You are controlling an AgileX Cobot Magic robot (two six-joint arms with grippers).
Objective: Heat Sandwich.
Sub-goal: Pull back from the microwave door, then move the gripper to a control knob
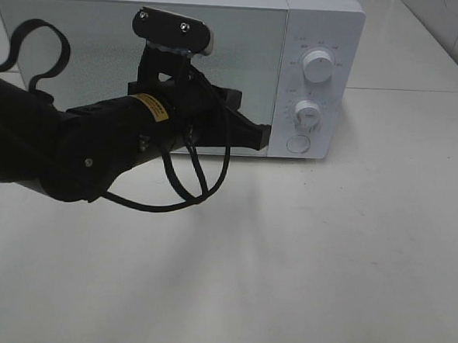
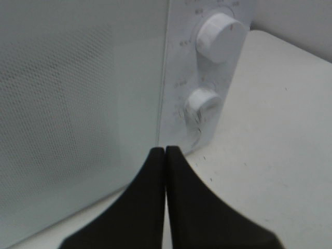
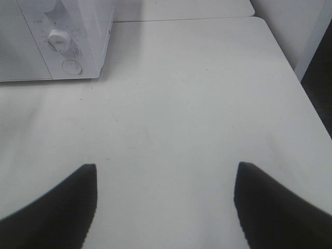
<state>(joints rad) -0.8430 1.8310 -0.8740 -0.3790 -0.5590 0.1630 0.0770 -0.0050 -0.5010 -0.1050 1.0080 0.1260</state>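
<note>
A white microwave (image 1: 324,22) stands at the back of the table with its glass door (image 1: 81,46) shut. Its control panel has two knobs (image 1: 318,66) and a round button (image 1: 297,144). My left gripper (image 1: 264,135) is shut and empty, its tip at the door's lower right edge beside the panel; in the left wrist view the fingers (image 2: 150,176) touch each other at the door's edge (image 2: 162,104). My right gripper (image 3: 165,179) is open and empty over bare table to the right of the microwave (image 3: 88,31). The sandwich and its pink plate are out of view.
The white table (image 1: 286,260) stretches in front of and right of the microwave. A loose black cable (image 1: 189,192) hangs from the left arm. The table's right edge (image 3: 290,67) shows in the right wrist view, with a second white surface behind.
</note>
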